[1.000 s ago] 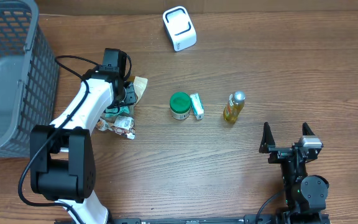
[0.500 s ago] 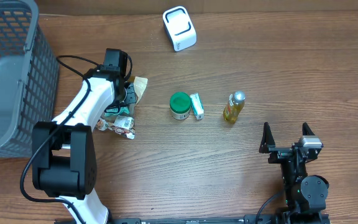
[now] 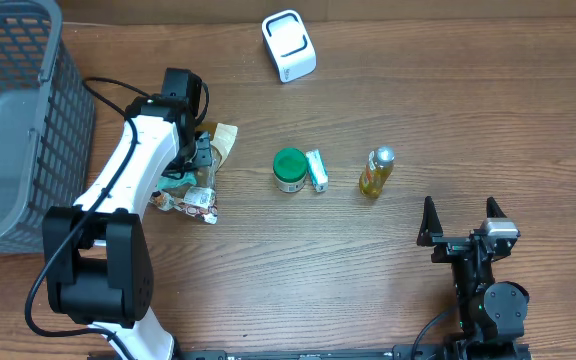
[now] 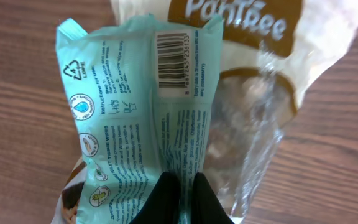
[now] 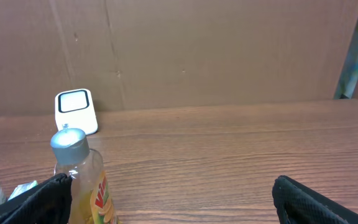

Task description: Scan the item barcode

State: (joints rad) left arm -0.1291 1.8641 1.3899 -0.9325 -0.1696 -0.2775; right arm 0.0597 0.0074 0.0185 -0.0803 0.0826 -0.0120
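We see the left gripper (image 4: 182,186) closed tight, its black fingers (image 4: 164,198) pinched together on the back seam of the wipes pack (image 4: 135,124), at the pack's near end in the wrist cam. The pack is pale teal w/ printed icons & text. Its barcode (image 4: 173,59) sits near the far end, facing the wrist cam. The pack is partly over a clear-and-tan snack bag (image 4: 260,81) marked "PanTree", edges overlapping. We can't tell whether the pack is lifted off the desk (image 3: 298,290) or resting on it.

From overhead, the pack overlaps the bag, which is on the left part of the desk, in a small pile w/ other wrappers (image 3: 193,200), mostly hidden under the left arm (image 3: 138,170). The basket (image 3: 68,130) stands just left of that arm, at the desk's left edge. The scanner (image 3: 288,45), a white box, is at the far edge, well apart from the pack, to its right.

Mid-desk there is a green-lidded jar (image 3: 289,168) just beside a small green-white tube (image 3: 316,170). Right of those stands a bottle (image 3: 376,172) of yellow liquid w/ silver cap, upright in the right wrist cam.

The right gripper (image 3: 460,218) is wide open at the front right of the desk, near the bottle but apart from it.
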